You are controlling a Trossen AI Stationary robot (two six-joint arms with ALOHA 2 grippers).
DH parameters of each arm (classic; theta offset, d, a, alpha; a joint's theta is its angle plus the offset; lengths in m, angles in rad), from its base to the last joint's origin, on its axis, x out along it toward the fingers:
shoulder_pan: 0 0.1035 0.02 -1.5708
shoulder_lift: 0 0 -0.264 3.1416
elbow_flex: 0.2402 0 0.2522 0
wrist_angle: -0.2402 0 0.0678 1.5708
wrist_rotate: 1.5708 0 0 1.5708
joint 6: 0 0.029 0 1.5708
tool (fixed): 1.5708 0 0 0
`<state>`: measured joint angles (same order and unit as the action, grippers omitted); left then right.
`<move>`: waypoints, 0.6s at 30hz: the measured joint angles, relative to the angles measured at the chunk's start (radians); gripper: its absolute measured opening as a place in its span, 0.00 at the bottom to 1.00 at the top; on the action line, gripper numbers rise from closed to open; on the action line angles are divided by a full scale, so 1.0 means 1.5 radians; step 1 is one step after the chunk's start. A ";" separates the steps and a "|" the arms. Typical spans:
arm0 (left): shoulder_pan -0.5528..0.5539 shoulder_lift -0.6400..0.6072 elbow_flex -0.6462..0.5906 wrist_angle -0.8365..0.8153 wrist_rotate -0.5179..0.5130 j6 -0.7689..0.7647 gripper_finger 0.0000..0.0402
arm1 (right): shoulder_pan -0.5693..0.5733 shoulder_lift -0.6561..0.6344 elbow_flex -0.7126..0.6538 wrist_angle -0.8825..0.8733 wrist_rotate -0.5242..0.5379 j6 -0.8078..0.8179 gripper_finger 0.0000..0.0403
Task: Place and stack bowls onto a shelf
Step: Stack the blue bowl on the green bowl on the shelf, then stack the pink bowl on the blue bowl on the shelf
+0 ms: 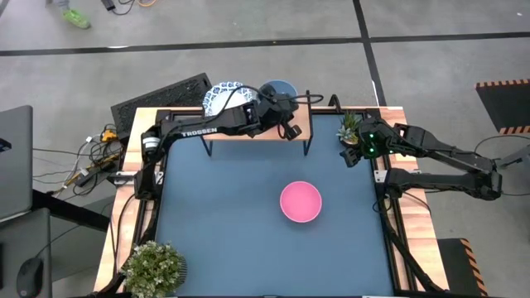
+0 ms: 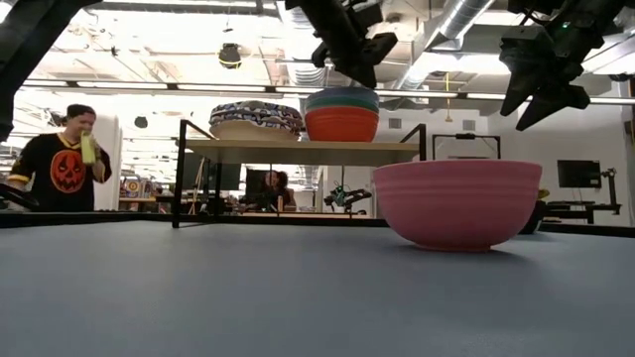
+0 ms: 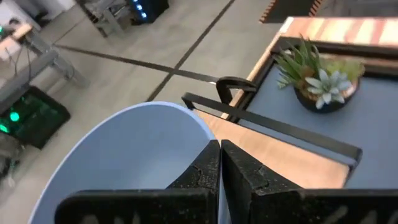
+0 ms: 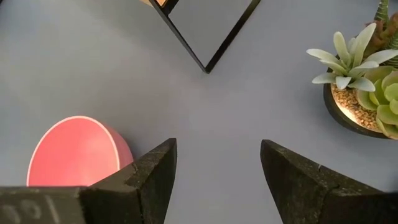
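A pink bowl (image 1: 300, 201) sits alone on the dark table (image 1: 224, 232), well in front of the wooden shelf (image 1: 248, 130), where a blue-patterned bowl (image 1: 224, 97) stands beside a stack topped by a pale blue bowl (image 1: 279, 87). The left gripper (image 1: 290, 106) hangs over that stack, its fingers (image 3: 208, 171) pressed together at the blue rim. The right gripper (image 1: 352, 153) hovers with its jaws spread wide near a small succulent (image 1: 349, 126) at the table's right rear corner
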<state>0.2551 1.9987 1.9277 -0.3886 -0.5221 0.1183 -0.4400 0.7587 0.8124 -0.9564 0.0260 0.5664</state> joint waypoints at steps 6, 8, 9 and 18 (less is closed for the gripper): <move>-0.030 0.000 0.053 -0.076 0.017 0.083 0.00 | 0.000 0.000 0.000 0.000 0.000 0.000 0.64; -0.047 -0.001 0.081 -0.106 0.070 0.119 0.01 | 0.000 0.000 0.000 0.000 0.000 0.000 0.64; -0.057 -0.002 0.093 -0.129 0.118 0.139 0.01 | 0.000 0.000 0.000 0.000 0.000 0.000 0.64; -0.144 -0.002 0.087 -0.303 0.365 0.179 0.21 | 0.000 0.000 0.000 0.000 0.000 -0.002 0.64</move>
<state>0.0388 1.9953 2.0576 -0.8436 0.0252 0.3873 -0.4400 0.7587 0.8124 -0.9565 0.0260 0.5636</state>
